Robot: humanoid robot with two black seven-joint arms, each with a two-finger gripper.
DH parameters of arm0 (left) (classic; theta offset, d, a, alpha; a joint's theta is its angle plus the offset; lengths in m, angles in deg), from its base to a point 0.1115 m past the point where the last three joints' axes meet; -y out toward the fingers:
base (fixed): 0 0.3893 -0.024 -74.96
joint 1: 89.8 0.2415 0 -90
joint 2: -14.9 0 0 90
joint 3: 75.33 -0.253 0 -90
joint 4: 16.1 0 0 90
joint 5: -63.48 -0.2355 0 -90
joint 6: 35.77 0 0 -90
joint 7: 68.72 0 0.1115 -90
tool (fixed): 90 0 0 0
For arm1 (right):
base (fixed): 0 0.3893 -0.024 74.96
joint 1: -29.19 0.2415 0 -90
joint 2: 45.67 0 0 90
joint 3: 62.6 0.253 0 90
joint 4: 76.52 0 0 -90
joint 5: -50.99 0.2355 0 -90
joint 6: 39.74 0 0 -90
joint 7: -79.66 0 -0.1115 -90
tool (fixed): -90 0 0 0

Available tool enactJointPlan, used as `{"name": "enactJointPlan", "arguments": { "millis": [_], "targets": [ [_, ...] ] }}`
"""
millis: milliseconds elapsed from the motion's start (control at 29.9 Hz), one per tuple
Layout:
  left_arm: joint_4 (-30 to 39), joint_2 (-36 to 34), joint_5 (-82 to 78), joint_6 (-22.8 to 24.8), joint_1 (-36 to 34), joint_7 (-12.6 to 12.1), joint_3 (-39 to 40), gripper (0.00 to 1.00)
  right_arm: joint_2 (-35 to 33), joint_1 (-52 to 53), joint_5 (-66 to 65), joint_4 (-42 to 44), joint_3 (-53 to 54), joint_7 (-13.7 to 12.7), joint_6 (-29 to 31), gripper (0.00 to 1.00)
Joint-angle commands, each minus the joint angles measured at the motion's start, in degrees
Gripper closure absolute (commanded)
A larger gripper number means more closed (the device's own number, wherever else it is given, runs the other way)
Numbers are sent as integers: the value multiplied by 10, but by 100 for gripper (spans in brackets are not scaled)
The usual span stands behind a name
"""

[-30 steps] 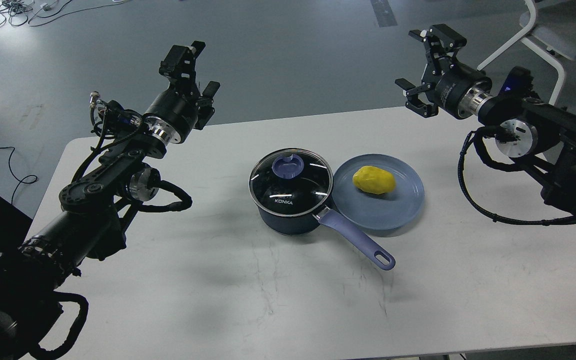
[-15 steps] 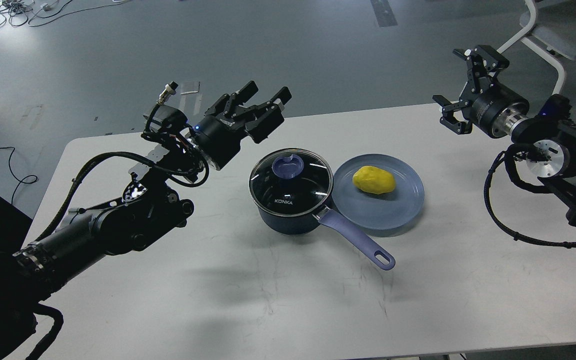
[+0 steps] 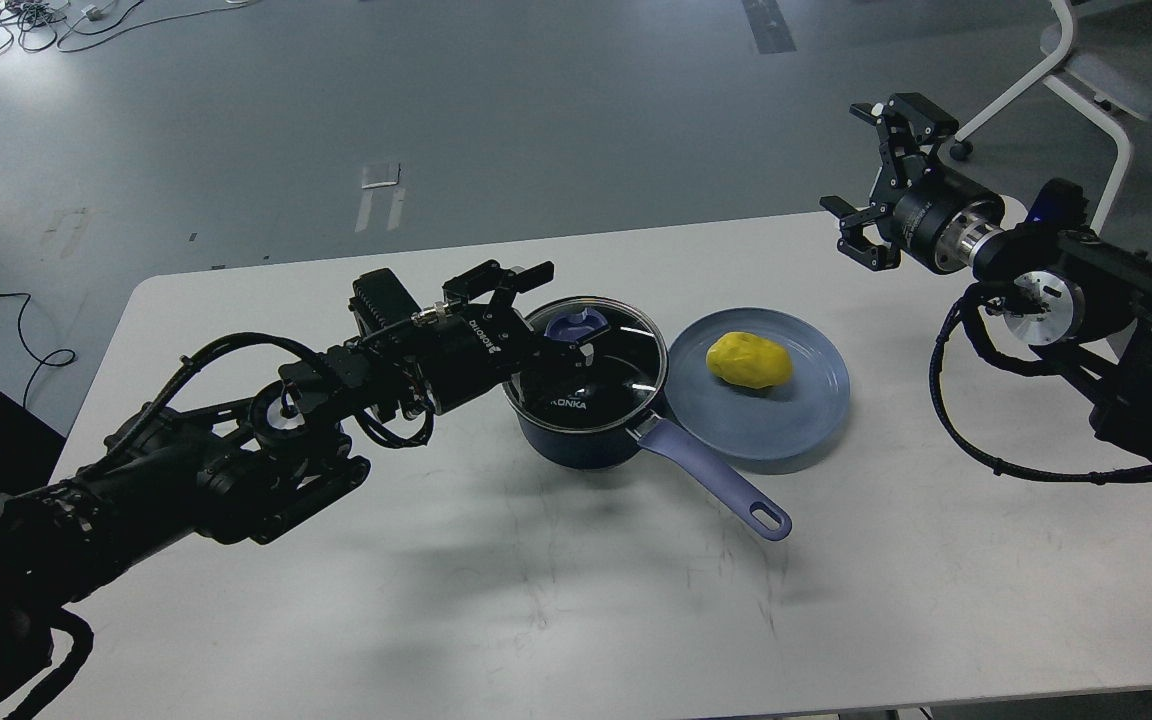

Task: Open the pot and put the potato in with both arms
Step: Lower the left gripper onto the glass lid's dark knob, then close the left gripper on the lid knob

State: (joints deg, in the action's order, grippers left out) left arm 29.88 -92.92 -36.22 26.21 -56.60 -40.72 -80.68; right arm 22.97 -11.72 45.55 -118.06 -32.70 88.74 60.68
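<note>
A dark blue pot (image 3: pixel 576 430) with a purple handle (image 3: pixel 711 475) stands mid-table. Its glass lid (image 3: pixel 626 350) with a purple knob (image 3: pixel 581 325) is on it. A yellow potato (image 3: pixel 748 360) lies on a blue plate (image 3: pixel 796 425) just right of the pot. My left gripper (image 3: pixel 554 315) is open, low over the lid's left side, one finger behind the knob and one in front of it. I cannot tell whether it touches the knob. My right gripper (image 3: pixel 871 180) is open and empty, raised above the table's far right edge, well apart from the potato.
The white table (image 3: pixel 536 580) holds only the pot and plate. A white chair (image 3: pixel 1086 70) stands behind the right arm. Cables (image 3: pixel 16 20) lie on the floor at the far left.
My left gripper has come down and to the right, from above the table left of the pot to the lid's knob. My right gripper has shifted a little right and down.
</note>
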Motion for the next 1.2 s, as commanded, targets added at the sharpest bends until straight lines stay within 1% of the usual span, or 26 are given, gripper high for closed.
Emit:
{"name": "enactJointPlan", "arguments": {
  "millis": [0, 167, 434, 568, 936, 1170],
  "targets": [
    [-13, 5, -1, 0, -2, 0, -6, 1, 5, 0, 0, 7, -2, 0, -1, 0],
    [-18, 24, 0, 0, 4, 0, -8, 1, 4, 0, 0, 7, -4, -1, -1, 0],
    [-28, 28, 1, 0, 7, 0, -9, 1, 2, -1, -1, 7, -5, -1, -1, 0],
    [-45, 28, 5, 0, 10, 0, -10, 1, 2, -2, -1, 6, -5, -1, -1, 0],
    [-45, 31, 12, 0, 11, 0, -25, 1, -2, -3, -2, 6, -21, 1, -1, 0],
    [-45, 35, 53, 0, 10, 0, -25, 1, -3, -3, -1, 6, -26, 1, -1, 0]
  ]
}}
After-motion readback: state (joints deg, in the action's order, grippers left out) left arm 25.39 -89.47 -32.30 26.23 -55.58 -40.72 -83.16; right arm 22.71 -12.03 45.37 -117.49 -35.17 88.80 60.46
